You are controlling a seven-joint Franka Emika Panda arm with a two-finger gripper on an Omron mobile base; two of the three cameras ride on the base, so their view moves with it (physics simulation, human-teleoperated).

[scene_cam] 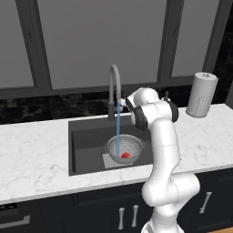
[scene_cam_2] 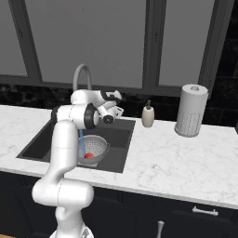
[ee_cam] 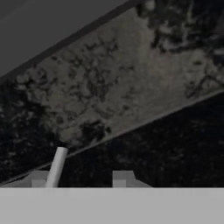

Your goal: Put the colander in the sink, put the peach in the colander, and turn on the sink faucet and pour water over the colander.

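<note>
Gripper (scene_cam_2: pixel 120 105): up by the faucet base, jaw state unclear, nothing seen held | sink (scene_cam: pixel 86 136): dark basin set in white marble counter (scene_cam: pixel 32 154) | sink faucet (scene_cam: pixel 113 86): running, blue stream falling into colander | colander (scene_cam: pixel 135 144): on sink floor under spout | peach (scene_cam: pixel 126 155): inside colander, beside stream

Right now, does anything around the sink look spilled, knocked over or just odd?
Nothing stands out. The colander sits upright in the sink with the peach inside, and water from the faucet falls straight into it. The soap bottle and paper towel roll stand upright.
</note>
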